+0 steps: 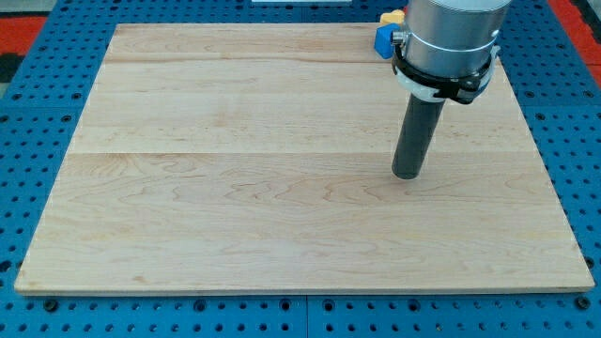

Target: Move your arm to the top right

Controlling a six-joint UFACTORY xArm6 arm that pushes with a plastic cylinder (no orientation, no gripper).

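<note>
- My tip (407, 175) rests on the wooden board (235, 188), right of centre and about mid-depth, with bare wood all round it. It touches no block.
- Tool state: a plain dark rod, no jaws to open or close. It holds nothing and presses on nothing but the board surface.
- The rod stands nearly upright below the grey cylindrical arm housing (451, 38), which fills the far right of the view and hides part of the board's far right corner.
- Task target is the far right corner of the board. Judgement: the tip is well short of it, so the move is not yet done; the path runs away from the camera and somewhat to the right.
- Blue block (383, 39), shape unclear, lies at the far edge just left of the arm housing and partly hidden by it. A yellow block (390, 17) peeks out just beyond it, mostly covered.
- Both blocks sit near the target corner. Judgement: a straight run to the corner probably passes to their right, but the housing hides that stretch, so I cannot tell whether other blocks lie there.
- The board sits on a blue perforated table (38, 113); a red patch (23, 23) shows at the far left.
</note>
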